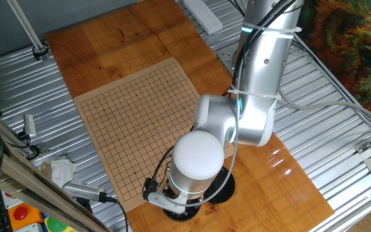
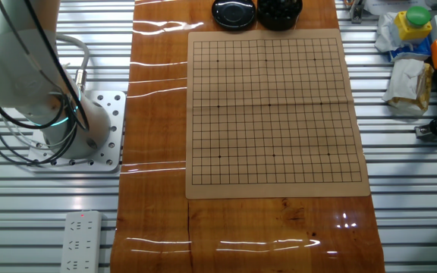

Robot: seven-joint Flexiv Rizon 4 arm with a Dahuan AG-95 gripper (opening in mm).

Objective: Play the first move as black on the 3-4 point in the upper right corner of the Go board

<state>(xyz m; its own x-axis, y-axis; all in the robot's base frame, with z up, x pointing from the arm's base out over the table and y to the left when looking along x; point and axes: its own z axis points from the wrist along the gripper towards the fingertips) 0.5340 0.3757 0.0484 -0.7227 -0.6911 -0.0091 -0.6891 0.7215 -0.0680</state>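
The board (image 2: 271,106) lies flat on the orange-brown tabletop, and it also shows in one fixed view (image 1: 140,122). No stone lies on its grid. A round black bowl (image 2: 279,10) holding black stones stands just past the board's far edge, with a round black lid (image 2: 234,13) beside it. In one fixed view the arm's white wrist (image 1: 197,154) hangs over that end of the board and covers the bowl and lid (image 1: 223,189). Only the gripper's body (image 1: 174,201) shows under the wrist, and its fingers are hidden. The gripper is out of the other fixed view.
The arm's base plate (image 2: 89,129) stands left of the tabletop. A white power strip (image 2: 82,241) lies on the ribbed metal surface. Bags, a yellow box with a green button (image 2: 416,21) and cables sit at the right. A metal pole (image 1: 29,29) stands at a table corner.
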